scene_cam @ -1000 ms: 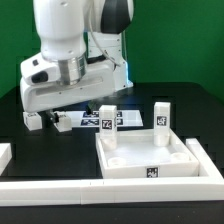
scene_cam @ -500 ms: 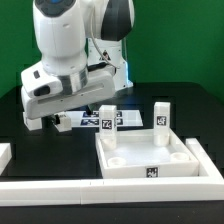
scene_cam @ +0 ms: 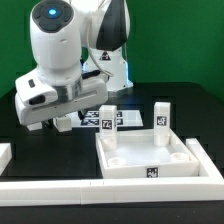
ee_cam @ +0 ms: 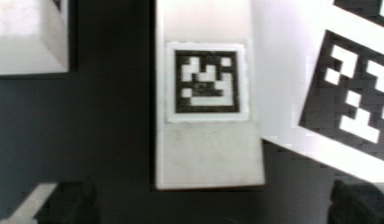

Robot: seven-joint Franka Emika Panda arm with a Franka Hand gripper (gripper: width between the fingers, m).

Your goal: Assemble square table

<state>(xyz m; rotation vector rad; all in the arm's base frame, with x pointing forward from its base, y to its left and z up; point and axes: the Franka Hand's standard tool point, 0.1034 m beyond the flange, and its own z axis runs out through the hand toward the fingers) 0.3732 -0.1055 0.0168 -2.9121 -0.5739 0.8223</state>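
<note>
The white square slab with a raised rim lies at the exterior view's right. Two white tagged legs stand upright at its far corners, one on the left and one on the right. My gripper hangs low over the black table, left of the slab. In the wrist view another tagged leg lies flat on the table, its near end just ahead of my gripper. The dark fingers stand wide apart and hold nothing.
The marker board lies behind the slab and also shows in the wrist view. Long white border rails run along the front. A white part sits at the left edge. Another white piece lies near the flat leg.
The arm has swung toward the exterior view's left and tilted, and the gripper has shifted slightly left. The slab and the standing legs have not moved.
</note>
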